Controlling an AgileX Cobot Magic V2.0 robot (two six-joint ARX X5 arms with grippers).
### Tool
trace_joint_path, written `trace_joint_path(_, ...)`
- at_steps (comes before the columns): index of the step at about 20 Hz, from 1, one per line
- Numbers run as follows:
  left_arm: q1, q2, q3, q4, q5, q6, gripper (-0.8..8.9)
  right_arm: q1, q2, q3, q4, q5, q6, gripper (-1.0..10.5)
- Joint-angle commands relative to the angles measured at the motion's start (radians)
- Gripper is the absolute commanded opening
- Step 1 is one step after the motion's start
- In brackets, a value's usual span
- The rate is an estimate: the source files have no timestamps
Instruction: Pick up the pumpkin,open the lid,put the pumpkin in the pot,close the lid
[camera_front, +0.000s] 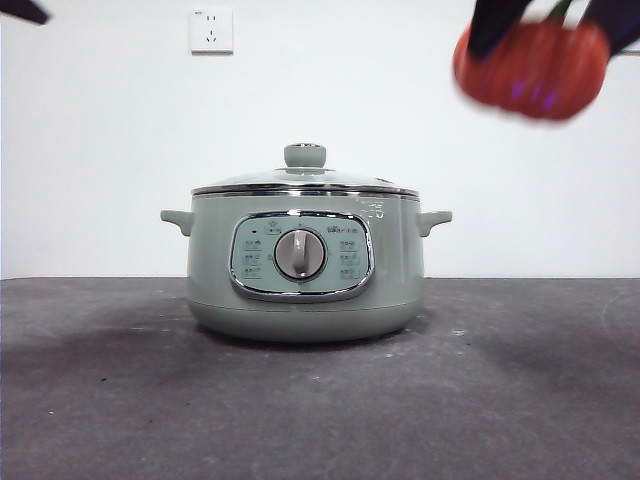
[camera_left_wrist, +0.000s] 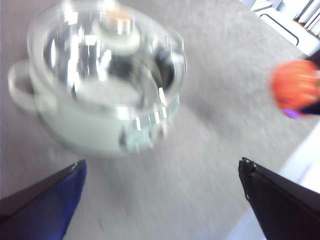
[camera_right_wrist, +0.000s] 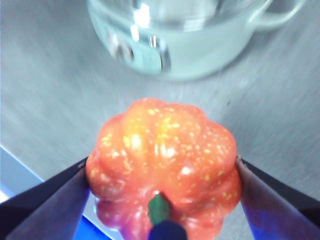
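While the lid (camera_front: 305, 178) sits on the pot (camera_front: 305, 265), the right gripper (camera_right_wrist: 162, 192) pinches the pumpkin (camera_right_wrist: 162, 170) aloft; the left gripper (camera_left_wrist: 160, 190) hangs spread.

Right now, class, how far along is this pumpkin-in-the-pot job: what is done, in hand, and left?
Done: the right gripper has the pumpkin lifted off the table. In hand: the open left gripper is still well away from the lid, which sits on the pot. Left: open lid, drop pumpkin in, close.
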Motion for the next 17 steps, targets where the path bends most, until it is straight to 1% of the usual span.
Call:
trace_joint_path(1, -0.059, 0.108, 0.09, 0.06, -0.064, -0.003, 8.21, 0.0, -0.08, -0.002, -0.006, 0.005, 0.036, -0.1)
trace_joint_path(3, -0.101, 0.221, 0.177, 0.092, -0.113, 0.0, 8.21, 0.0, -0.135, -0.002, -0.019, 0.006, 0.055, -0.1)
trace_joint_path(5, -0.133, 0.332, 0.259, 0.116, -0.138, 0.006, 8.21, 0.0, -0.175, -0.002, -0.037, 0.006, 0.069, -0.1)
trace_joint_path(8, -0.169, 0.485, 0.351, 0.164, -0.201, 0.03, 8.21, 0.0, -0.214, -0.002, -0.058, 0.005, 0.069, -0.1)
trace_joint_path(9, -0.177, 0.535, 0.37, 0.206, -0.227, 0.032, 8.21, 0.0, -0.223, -0.002, -0.059, 0.004, 0.069, -0.1)
trace_joint_path(13, -0.196, 0.668, 0.381, 0.356, -0.25, 0.035, 8.21, 0.0, -0.248, -0.002, -0.059, 0.002, 0.08, -0.1)
trace_joint_path(15, -0.204, 0.716, 0.381, 0.407, -0.277, 0.037, 8.21, 0.0, -0.254, -0.002, -0.06, 0.002, 0.08, -0.1)
trace_joint_path(17, -0.207, 0.756, 0.381, 0.465, -0.282, 0.04, 8.21, 0.0, -0.256, -0.002, -0.059, 0.002, 0.096, -0.1)
